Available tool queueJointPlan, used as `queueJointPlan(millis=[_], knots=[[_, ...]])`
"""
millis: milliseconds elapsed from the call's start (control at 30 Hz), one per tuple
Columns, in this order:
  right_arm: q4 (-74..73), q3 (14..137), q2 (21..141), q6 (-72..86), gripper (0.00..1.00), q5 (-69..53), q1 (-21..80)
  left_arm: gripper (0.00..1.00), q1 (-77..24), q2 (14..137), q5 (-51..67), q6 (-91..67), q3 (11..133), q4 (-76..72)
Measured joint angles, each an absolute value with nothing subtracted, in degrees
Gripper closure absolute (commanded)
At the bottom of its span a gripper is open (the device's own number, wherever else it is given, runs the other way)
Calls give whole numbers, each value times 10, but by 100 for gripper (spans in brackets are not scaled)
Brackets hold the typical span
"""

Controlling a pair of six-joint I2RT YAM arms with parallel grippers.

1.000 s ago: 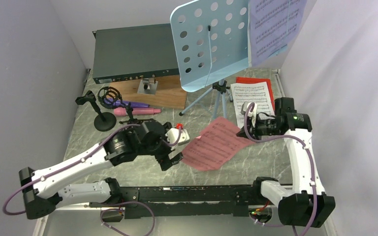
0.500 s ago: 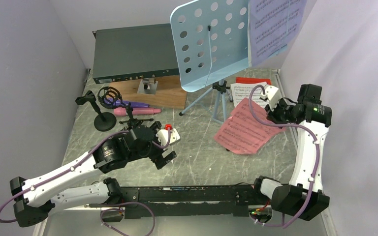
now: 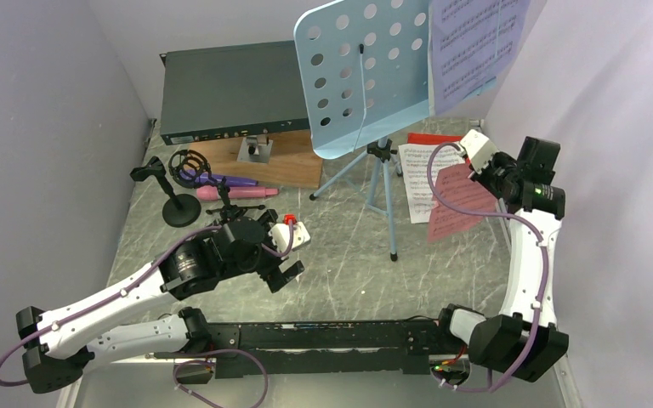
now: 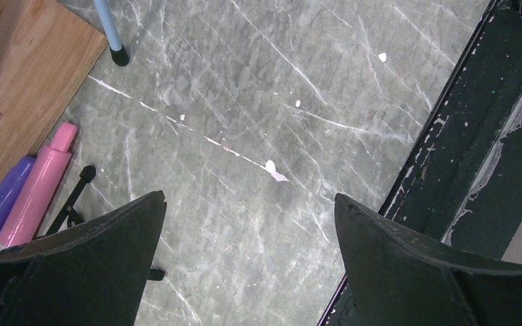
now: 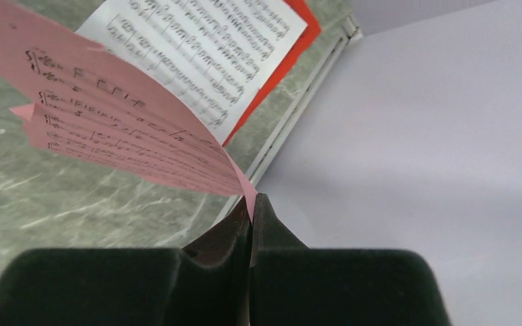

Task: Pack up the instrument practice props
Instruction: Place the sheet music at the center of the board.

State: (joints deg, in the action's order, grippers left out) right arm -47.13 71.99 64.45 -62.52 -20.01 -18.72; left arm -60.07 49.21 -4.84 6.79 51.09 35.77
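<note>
Step in hand: judged to be the laying of the pink music sheet (image 5: 122, 129) onto the sheet pile at 2 o'clock on the bench (image 4: 279, 88).
Right fingers: the right gripper (image 5: 252, 210) is pressed fully together, and one corner of the pink music sheet is pinched in it.
Pink music sheet: it is held off the bench and hangs curled from the pinch, drooping toward 8 o'clock and partly over the white sheet (image 5: 204, 41).
Pile: the white sheet lies flat on a red sheet (image 5: 299, 34), of which only an edge is seen on the 1 o'clock side.
Left fingers: the left gripper (image 4: 248, 200) is spread wide with nothing between, above bare bench toward 8 o'clock. The pink microphone (image 4: 37, 193) and the purple microphone (image 4: 0, 204) are seen at 8 o'clock in its wrist view.
Lowering: the free edge is best brought down first, so that the curl is rolled out flat and not folded under.
Release: the pinch should be opened only when most of the paper is borne by the pile, and from low down, since a dropped sheet is likely to drift.
Alignment: the held corner should be set over the matching corner of the white sheet.
Clearance: the side wall at 3 o'clock is close, and a leg of the light-blue music tripod (image 3: 361, 76) stands just beside the pile at 9 o'clock.
Not yet packed: the lavender sheet (image 3: 476, 47) on the tripod desk at 12 o'clock.
</note>
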Motion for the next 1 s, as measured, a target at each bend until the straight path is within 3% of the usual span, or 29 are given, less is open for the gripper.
queueJointPlan(millis=[233, 700, 1000], knots=[[-355, 691, 677, -611, 100, -192, -159, 1, -599, 492, -48, 68, 511, 358], [-46, 575, 791, -531, 100, -57, -76, 0, -592, 492, -43, 68, 510, 357], [84, 565, 885, -474, 100, 3, -56, 0, -583, 492, -37, 68, 510, 357]])
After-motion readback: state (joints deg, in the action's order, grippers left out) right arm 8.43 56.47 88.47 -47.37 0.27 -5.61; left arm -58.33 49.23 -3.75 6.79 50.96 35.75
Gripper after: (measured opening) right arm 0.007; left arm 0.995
